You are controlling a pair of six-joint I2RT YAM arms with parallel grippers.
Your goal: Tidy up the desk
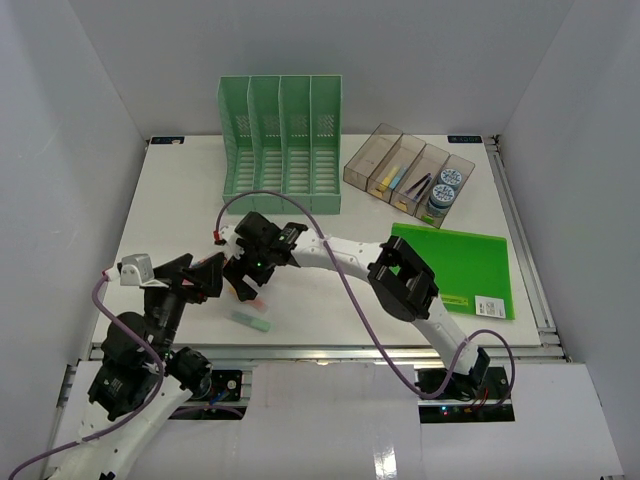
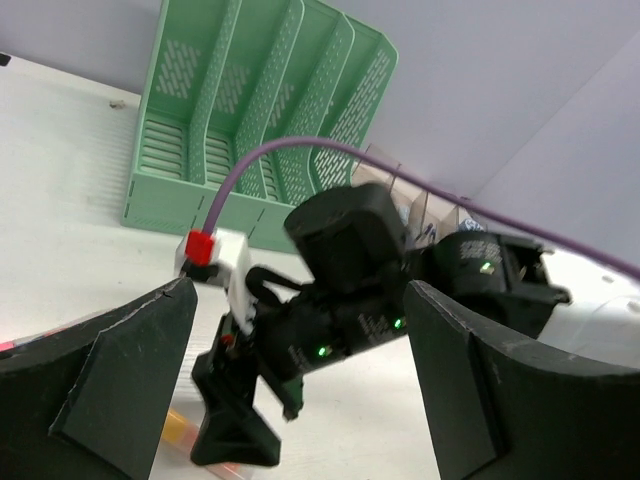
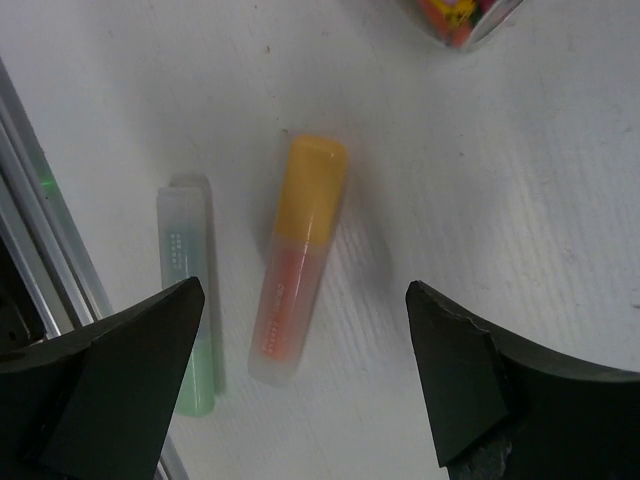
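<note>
The white desk (image 1: 180, 200) carries an orange highlighter (image 3: 298, 262) and a pale green highlighter (image 3: 190, 310), lying side by side near the front rail. My right gripper (image 3: 302, 300) hovers open directly over the orange one, a finger on each side and nothing held. From above, the right arm reaches across to the left, with its gripper (image 1: 243, 283) above the orange highlighter and the green highlighter (image 1: 250, 320) just in front. My left gripper (image 1: 210, 272) stands open and empty close by on the left. In the left wrist view, its fingers (image 2: 150, 350) frame the right arm's wrist (image 2: 350, 290).
A green slotted file rack (image 1: 280, 145) stands at the back. A clear compartment organizer (image 1: 410, 172) with pens and small jars sits at back right. A green folder (image 1: 462, 265) lies on the right. A clear container with colourful contents (image 3: 460, 15) sits beyond the highlighters.
</note>
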